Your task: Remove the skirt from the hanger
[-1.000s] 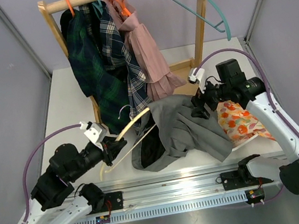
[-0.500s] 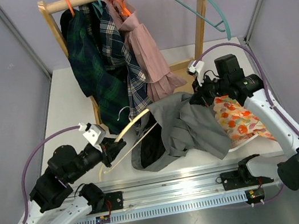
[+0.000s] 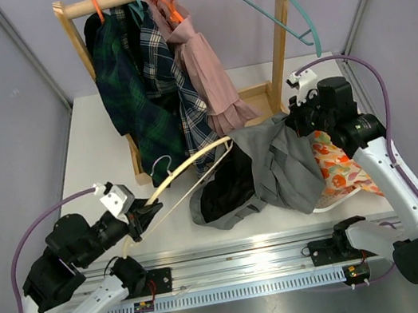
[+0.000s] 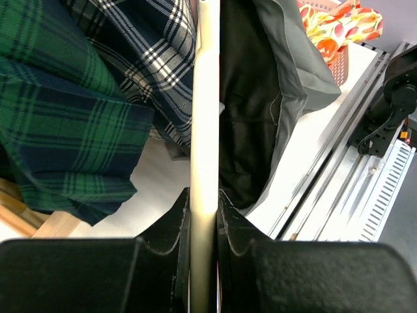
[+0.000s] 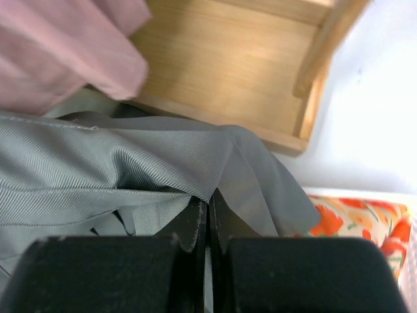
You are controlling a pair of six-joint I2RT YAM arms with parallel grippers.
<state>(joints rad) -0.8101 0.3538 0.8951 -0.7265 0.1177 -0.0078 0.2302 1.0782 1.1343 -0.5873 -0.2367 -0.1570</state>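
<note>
Left tool [image 3: 148, 208] pulled hanger [image 3: 187, 169] left; right tool [image 3: 293, 120] dragged grey skirt [image 3: 288, 167] rightward.

No lettering, label, brand or number can be read in any view (the small circuit board [image 3: 146, 305] on the rail [image 3: 252, 265] at the bench's [image 3: 93, 144] near edge is too small to make out).

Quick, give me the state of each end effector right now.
Left end effector: closed on the hanger.
Right end effector: closed on the skirt.
</note>
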